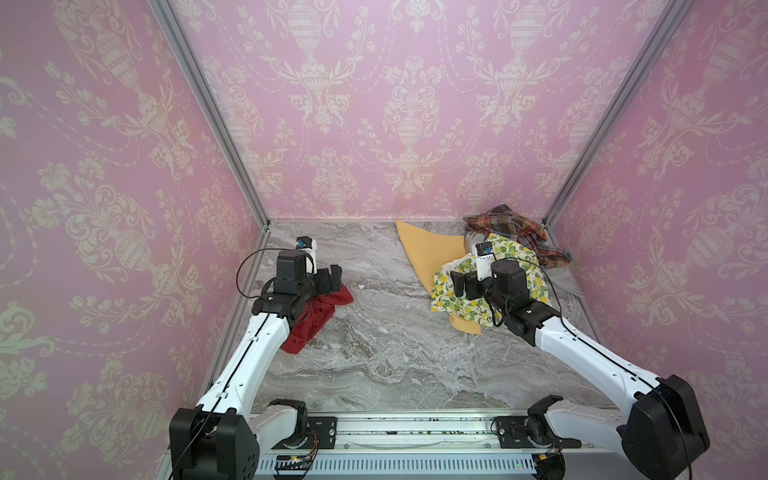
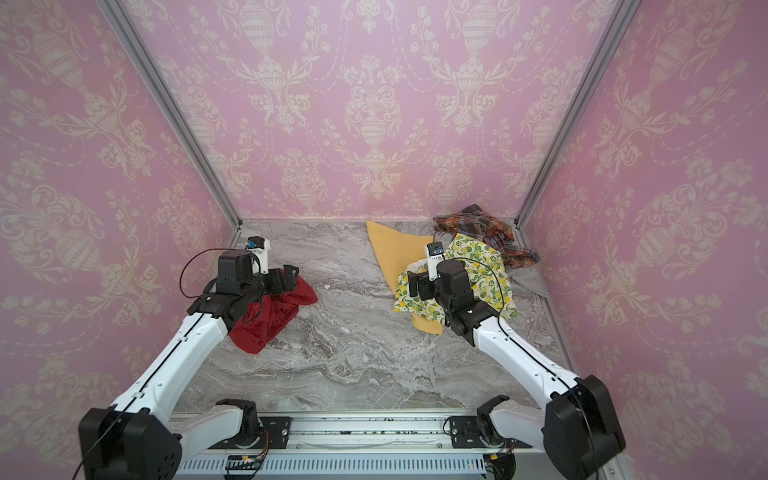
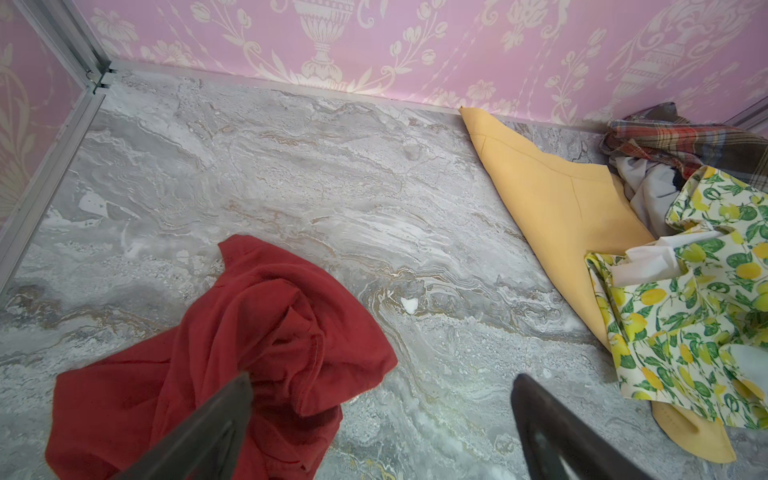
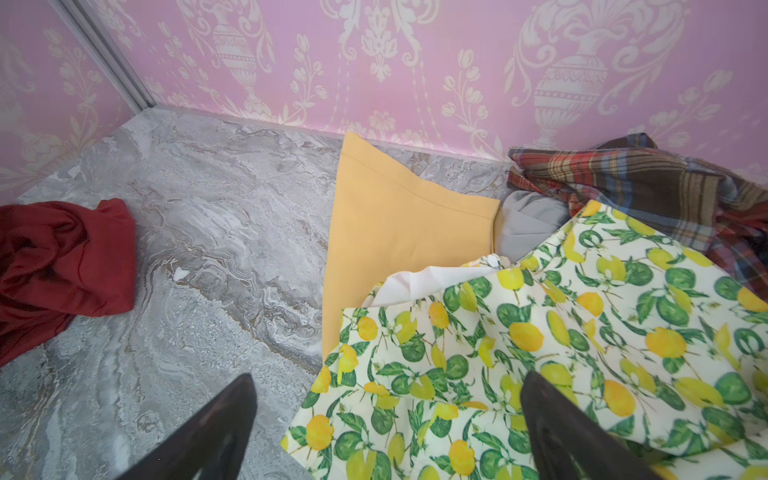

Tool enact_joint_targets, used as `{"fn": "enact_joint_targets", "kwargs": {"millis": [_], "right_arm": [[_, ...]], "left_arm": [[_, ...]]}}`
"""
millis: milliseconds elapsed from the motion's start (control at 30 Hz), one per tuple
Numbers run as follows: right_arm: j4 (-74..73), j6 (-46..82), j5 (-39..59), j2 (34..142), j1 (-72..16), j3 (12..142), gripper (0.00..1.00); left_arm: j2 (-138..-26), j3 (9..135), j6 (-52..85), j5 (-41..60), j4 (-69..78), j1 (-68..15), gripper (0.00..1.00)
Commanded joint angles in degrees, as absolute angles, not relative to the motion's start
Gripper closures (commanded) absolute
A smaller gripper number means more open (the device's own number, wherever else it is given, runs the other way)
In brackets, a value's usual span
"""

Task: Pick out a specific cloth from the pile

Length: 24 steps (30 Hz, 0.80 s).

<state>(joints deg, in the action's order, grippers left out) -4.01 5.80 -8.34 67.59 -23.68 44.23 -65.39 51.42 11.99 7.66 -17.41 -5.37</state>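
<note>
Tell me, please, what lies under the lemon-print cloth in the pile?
Under the lemon-print cloth the mustard-yellow cloth pokes out on two sides, and a grey cloth shows at its far edge. Anything else beneath is covered.

The right hand [image 4: 386,419] hangs with its two dark fingers [image 4: 216,428] spread wide and nothing between them, one over bare marble table [image 4: 216,216], the other over the lemon-print cloth [image 4: 540,353]. That cloth tops the pile [image 4: 519,257], overlapping a flat mustard-yellow cloth [image 4: 395,232] whose corner reaches the table's back edge, with a grey cloth [image 4: 528,224] and a crumpled plaid cloth [image 4: 648,187] behind it by the pink wall [image 4: 415,62]. The deep-red cloth [image 4: 62,257] lies bunched on the table, well apart from the pile.
</note>
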Motion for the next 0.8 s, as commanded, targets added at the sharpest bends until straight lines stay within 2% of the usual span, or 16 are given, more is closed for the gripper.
{"fn": "enact_joint_targets", "kwargs": {"millis": [0, 200, 400, 567, 767], "right_arm": [[-6.13, 7.09, -11.39, 65.09, -22.89, 42.75, 0.00], [-7.02, 11.26, -8.42, 63.81, -18.21, 39.73, 0.00], [-7.46, 14.14, -7.12, 64.88, -15.61, 39.35, 0.00], [-7.29, 14.59, -6.48, 63.92, -13.29, 38.65, 0.00], [-8.38, 13.95, -6.20, 64.10, -9.59, 37.24, 0.00]], "left_arm": [[-65.43, 50.13, 11.10, 9.14, -18.54, -5.89, 0.01], [-67.62, 47.20, 14.88, 10.10, -20.36, -5.89, 0.01], [-75.26, 47.04, 19.03, 10.32, -20.78, -5.47, 0.00], [-80.64, 47.32, 23.63, 11.79, -21.70, -0.59, 0.01], [-79.66, 47.54, 24.41, 11.60, -18.59, 3.69, 0.01]]}}
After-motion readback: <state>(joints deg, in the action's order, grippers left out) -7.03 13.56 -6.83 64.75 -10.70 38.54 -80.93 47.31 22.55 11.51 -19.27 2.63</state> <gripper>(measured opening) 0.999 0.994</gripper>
